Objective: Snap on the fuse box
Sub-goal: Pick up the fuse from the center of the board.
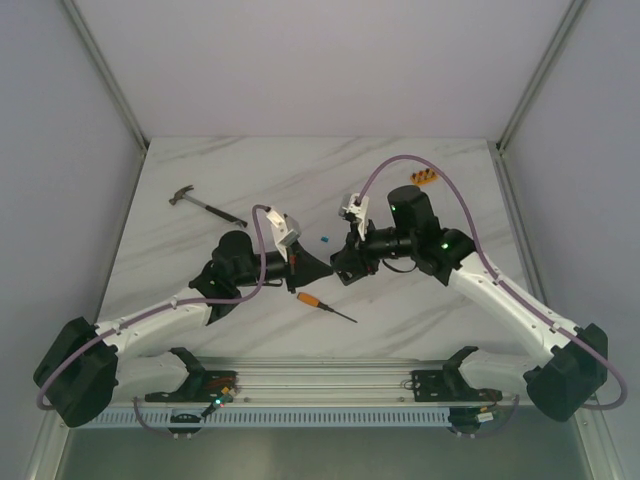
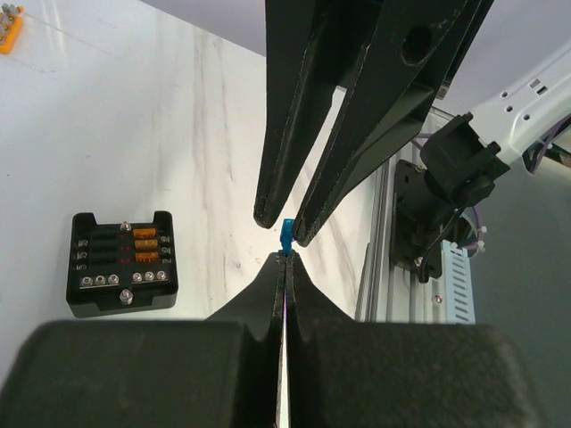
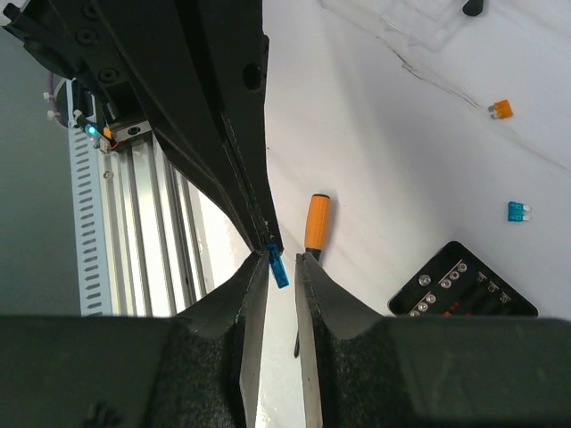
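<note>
The fuse box (image 2: 122, 264) is a black squarish box with orange fuses in its top. It lies on the table to the left of my left gripper and shows at the lower right of the right wrist view (image 3: 464, 290). In the top view the right arm hides it. My left gripper (image 2: 285, 257) is shut on a small blue fuse (image 2: 286, 234) and holds it above the table. My right gripper (image 3: 281, 259) is open, tip to tip with the left one. The blue fuse (image 3: 277, 266) sits between its fingers, close to the left finger. Both grippers meet mid-table (image 1: 325, 270).
An orange-handled screwdriver (image 1: 325, 303) lies just in front of the grippers. A hammer (image 1: 205, 205) lies at the far left. A small orange block (image 1: 427, 178) sits at the far right. A loose blue fuse (image 3: 517, 211) and a loose orange fuse (image 3: 502, 109) lie on the table.
</note>
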Motion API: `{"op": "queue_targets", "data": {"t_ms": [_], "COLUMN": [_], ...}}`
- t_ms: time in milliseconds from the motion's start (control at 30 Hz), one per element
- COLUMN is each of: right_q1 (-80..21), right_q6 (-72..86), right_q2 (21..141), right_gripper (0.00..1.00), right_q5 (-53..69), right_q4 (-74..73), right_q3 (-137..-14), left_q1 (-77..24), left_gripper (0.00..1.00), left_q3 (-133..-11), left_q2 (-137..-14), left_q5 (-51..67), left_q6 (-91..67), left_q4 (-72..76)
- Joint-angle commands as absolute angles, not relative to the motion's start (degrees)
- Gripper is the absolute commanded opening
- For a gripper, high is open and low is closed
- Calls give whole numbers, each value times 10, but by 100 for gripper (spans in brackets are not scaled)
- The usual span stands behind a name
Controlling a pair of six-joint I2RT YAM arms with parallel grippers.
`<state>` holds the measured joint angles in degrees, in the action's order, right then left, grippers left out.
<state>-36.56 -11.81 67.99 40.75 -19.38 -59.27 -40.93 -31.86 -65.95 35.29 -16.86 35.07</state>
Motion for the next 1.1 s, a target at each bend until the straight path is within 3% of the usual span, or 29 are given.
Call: {"op": "queue_targets", "data": {"t_ms": [0, 600, 1000, 1067], "right_q1": [-359, -345, -344, -344], "right_q6": [-134, -146, -161, -156], "right_q2": [678, 673, 673, 674], "right_gripper": [26, 35, 0, 0], "right_q5": [428, 474, 500, 474], "right_q4": [-196, -200, -207, -205], "right_q3": [-600, -595, -592, -593], "left_q1": [-410, -409, -409, -408], "left_gripper": [0, 0, 0, 7], "left_q3": [-325, -312, -318, -319], "left_q2": [-650, -646, -670, -678], "left_q5": [400, 424, 396, 376], "left_q6": [-169, -189, -211, -214], "left_q4": [383, 424, 441, 434]}}
